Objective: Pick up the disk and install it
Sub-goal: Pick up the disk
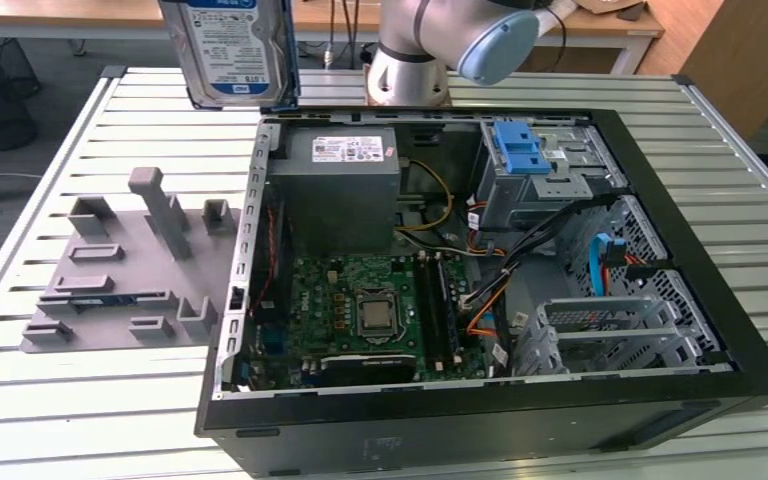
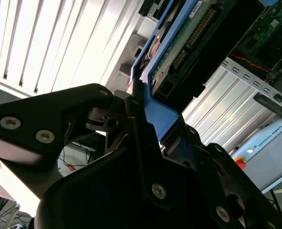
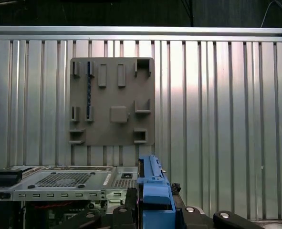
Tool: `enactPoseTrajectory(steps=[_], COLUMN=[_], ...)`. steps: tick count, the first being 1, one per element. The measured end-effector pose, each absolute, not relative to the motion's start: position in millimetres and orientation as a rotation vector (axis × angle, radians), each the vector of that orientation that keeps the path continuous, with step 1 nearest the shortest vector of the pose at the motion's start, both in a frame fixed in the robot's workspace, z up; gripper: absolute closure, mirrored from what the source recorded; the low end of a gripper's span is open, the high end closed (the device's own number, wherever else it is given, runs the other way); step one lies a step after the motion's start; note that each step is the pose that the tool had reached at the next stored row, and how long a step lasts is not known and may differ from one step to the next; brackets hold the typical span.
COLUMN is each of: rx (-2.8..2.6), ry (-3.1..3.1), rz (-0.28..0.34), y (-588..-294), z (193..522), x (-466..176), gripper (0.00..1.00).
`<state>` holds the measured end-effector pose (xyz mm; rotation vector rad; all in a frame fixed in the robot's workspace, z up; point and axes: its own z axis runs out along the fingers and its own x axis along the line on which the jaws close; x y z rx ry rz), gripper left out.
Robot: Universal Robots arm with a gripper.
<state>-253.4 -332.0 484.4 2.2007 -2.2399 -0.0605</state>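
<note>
Hand [image 2: 140, 112] is clamped shut on the blue handle tab of the disk [image 1: 231, 45], with no gap at the plastic. The disk hangs upright in the air above the slatted surface [image 1: 91, 420], toward the exterior view's left of the open computer case [image 1: 491, 420].

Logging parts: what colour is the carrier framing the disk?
Blue; the carrier around the disk shows best in the second wrist view.

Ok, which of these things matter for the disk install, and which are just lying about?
Job: the disk; the gripper, jaws shut on the disk's blue carrier; the open computer case.
Lying about: gray fixture plate; power supply inside the case; slatted table.
</note>
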Motion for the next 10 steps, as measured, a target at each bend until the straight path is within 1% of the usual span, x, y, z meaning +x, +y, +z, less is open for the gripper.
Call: enactPoseTrajectory(steps=[5,10], rx=[2.201,2.201], ry=[-2.24,-2.24], rz=[-0.061,-0.061], y=[-335,-347], z=[484,484], x=[-252,-252], gripper=[0.64,0.64])
